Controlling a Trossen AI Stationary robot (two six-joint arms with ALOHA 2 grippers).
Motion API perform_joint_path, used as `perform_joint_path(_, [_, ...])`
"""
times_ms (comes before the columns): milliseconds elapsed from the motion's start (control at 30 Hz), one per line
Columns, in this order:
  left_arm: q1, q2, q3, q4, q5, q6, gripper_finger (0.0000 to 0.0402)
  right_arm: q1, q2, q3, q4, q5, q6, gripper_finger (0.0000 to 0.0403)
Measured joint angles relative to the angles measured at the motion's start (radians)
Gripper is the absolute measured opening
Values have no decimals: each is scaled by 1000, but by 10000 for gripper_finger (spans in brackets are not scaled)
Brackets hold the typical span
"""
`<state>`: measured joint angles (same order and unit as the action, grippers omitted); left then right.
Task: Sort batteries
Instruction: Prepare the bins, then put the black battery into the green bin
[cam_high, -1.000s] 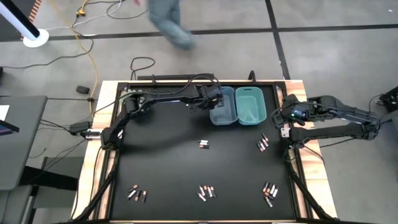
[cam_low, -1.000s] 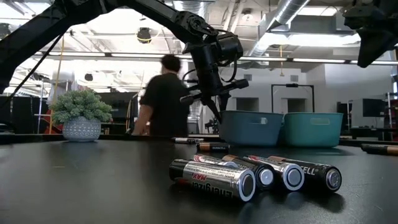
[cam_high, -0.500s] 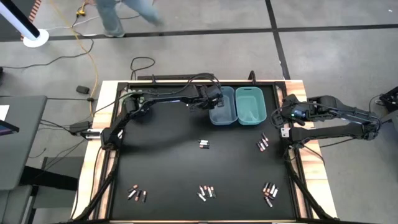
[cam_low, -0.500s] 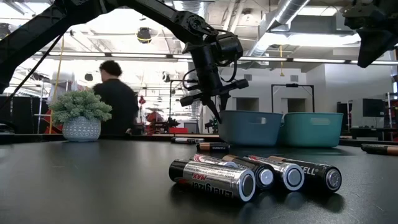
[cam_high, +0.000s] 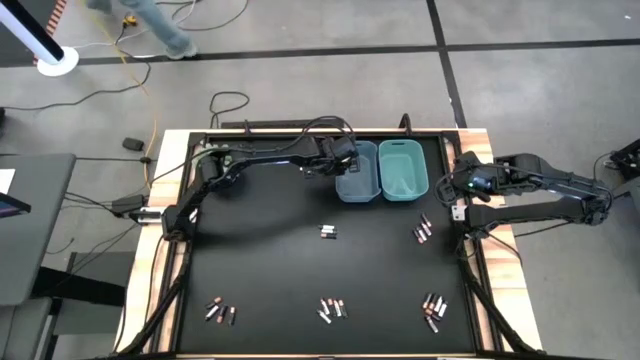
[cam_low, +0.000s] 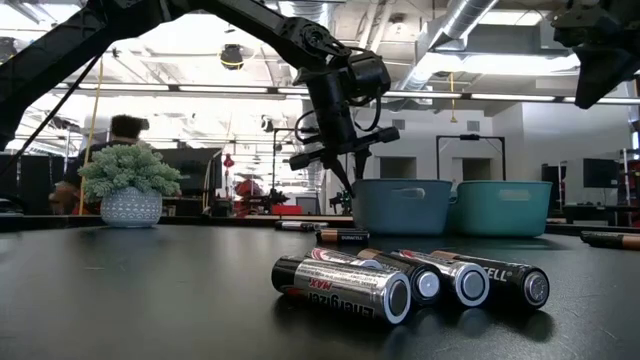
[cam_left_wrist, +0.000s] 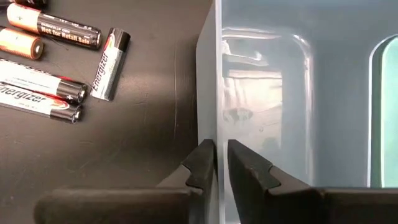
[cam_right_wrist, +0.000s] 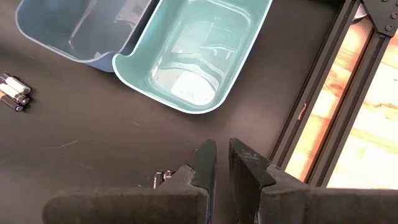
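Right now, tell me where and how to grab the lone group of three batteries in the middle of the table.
Take one battery of the middle three across its round body, coming straight down from above. They lie flat, side by side, so the claw must straddle just one.

Black desk (cam_high: 270, 260); silver and black-copper batteries (cam_low: 400, 283); one grey-blue bin (cam_high: 358, 172), one teal bin (cam_high: 402, 170); orange cable (cam_high: 140, 70).

Bright overhead lighting; glare on glossy table (cam_low: 150, 280), person (cam_low: 120, 135) blurred.
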<state>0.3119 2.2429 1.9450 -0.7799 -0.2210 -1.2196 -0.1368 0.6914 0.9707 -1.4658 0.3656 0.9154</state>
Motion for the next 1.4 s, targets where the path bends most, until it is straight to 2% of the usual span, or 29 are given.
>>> perform_joint_path(300, [2, 0, 0, -10, -15, -13, 78, 0, 0, 0, -5, 0, 0, 63])
perform_joint_path(767, [5, -2, 1, -25, -15, 154, 78, 0, 0, 0, -23, 0, 3, 63])
perform_joint_path(1133, [23, -19, 58, -50, -17, 306, 78, 0, 0, 0, -22, 0, 30, 63])
perform_joint_path(1400, [46, -125, 59, -138, -148, 456, 78, 0, 0, 0, -21, 0, 109, 63])
